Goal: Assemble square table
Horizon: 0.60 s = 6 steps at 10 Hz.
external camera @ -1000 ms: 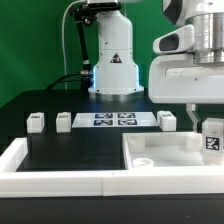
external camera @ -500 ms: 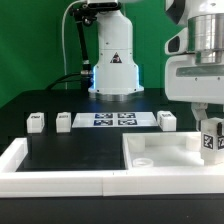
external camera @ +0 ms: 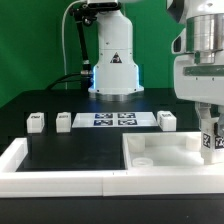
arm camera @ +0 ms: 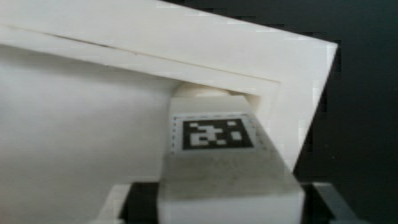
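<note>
The square table's white tray-like top [external camera: 160, 163] lies at the front of the exterior view's right, hollow side up. My gripper [external camera: 211, 134] hangs over its front right corner, shut on a white tagged leg [external camera: 208, 141]. In the wrist view the held leg [arm camera: 215, 140] reaches from between the dark fingers [arm camera: 150, 202] to the inner corner of the top [arm camera: 107, 110], its end right at the corner wall. Three more legs stand loose on the black table: two [external camera: 37, 122] [external camera: 64, 120] at the exterior view's left and one [external camera: 166, 119] further right.
The marker board [external camera: 112, 120] lies between the loose legs at the back. Behind it stands the arm's white base [external camera: 115, 70]. A long white rim [external camera: 55, 182] borders the black surface at the front and left.
The gripper with the leg has turned almost in place. The loose legs and the top have not moved.
</note>
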Each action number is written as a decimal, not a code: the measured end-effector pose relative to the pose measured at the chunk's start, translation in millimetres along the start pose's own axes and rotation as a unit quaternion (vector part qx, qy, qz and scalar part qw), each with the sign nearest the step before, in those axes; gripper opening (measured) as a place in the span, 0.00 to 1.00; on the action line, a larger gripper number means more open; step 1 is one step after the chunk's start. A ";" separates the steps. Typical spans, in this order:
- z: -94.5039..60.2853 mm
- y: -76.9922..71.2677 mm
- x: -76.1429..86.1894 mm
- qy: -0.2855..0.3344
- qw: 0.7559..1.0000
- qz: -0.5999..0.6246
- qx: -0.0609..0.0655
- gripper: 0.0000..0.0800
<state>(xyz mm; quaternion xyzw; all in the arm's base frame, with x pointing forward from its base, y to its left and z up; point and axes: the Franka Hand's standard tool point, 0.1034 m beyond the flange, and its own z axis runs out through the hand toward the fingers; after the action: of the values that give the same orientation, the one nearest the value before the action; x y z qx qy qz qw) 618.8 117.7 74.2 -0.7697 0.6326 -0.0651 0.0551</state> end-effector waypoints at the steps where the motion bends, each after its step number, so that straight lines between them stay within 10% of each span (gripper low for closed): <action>1: 0.2 0.2 -0.5 0.000 1.000 -0.003 0.000 0.57; 6: -0.3 -0.6 -4.8 0.000 0.990 -0.142 0.004 0.81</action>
<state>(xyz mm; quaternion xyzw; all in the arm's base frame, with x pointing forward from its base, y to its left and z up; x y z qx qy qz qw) 618.3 122.5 74.5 -0.8516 0.5166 -0.0745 0.0487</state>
